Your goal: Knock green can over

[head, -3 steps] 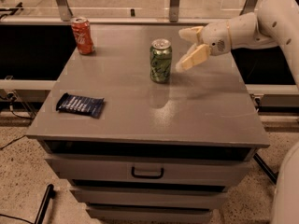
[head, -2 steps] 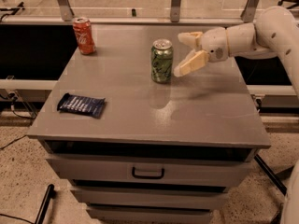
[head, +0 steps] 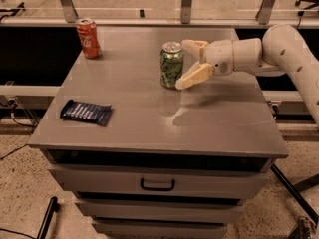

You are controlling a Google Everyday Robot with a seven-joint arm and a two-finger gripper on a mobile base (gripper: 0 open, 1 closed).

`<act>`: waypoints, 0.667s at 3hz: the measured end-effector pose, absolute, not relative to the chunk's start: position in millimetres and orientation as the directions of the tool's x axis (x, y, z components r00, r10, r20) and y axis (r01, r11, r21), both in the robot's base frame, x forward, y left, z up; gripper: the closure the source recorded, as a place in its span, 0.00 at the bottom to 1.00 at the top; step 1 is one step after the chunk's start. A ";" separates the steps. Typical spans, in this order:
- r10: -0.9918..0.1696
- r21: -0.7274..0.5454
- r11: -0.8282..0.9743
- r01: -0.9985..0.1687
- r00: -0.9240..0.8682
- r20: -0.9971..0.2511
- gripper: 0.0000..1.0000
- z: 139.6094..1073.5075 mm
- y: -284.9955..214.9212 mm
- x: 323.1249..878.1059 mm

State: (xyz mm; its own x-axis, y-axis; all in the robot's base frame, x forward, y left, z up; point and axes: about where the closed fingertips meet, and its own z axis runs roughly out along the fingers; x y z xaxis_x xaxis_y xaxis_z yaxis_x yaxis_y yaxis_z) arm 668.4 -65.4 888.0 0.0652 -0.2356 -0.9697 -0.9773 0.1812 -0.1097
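Note:
The green can [head: 172,65] stands upright near the middle back of the grey cabinet top [head: 149,113]. It is green with pale mottled markings and a silver top. My gripper [head: 187,62] comes in from the right on the white arm and is open. One finger [head: 193,76] is right beside the can's lower right side, the other finger [head: 192,45] is behind it near the can's top. The can sits at the mouth of the open fingers.
A red cola can [head: 88,38] stands upright at the back left corner. A dark blue snack packet [head: 85,112] lies flat near the front left edge. Drawers [head: 157,183] are below the top. Metal rails run behind the cabinet.
My gripper has moved left toward the green can, from a short gap away to right beside it. The can still stands upright.

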 end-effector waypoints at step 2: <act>-0.155 -0.095 0.113 -0.989 0.077 -0.985 0.36 892.6 -43.3 659.2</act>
